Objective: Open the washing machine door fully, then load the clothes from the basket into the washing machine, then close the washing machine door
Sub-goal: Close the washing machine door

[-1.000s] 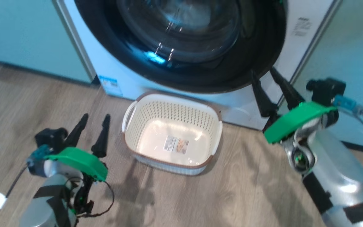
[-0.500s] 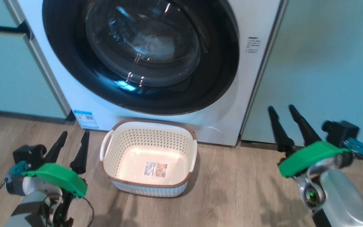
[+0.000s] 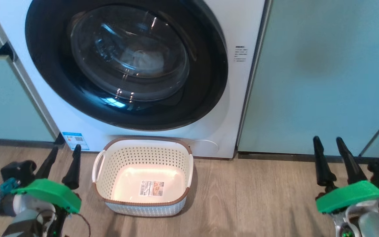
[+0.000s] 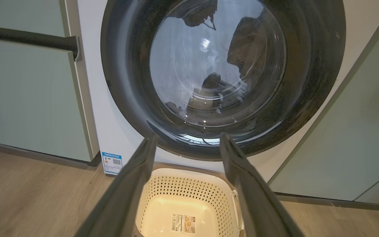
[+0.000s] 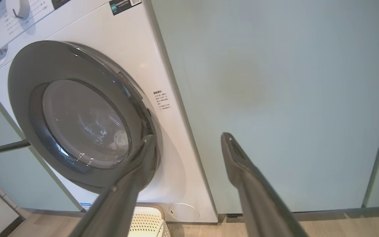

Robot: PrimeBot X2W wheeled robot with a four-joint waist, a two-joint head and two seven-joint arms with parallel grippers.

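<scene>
Door closed: the washing machine door [image 3: 127, 108] sits flush on the washing machine [image 3: 245, 19], across the upper left and centre of the head view. A pale bundle [image 3: 143, 61] shows dimly behind the door's bowl. The basket [image 3: 143, 156] stands on the floor [image 3: 258, 197] just below, its label [image 3: 151, 188] showing. The left gripper [image 3: 66, 148], lower left, and the right gripper [image 3: 327, 140], lower right, each hold their fingers spread wide, gripping nothing.
</scene>
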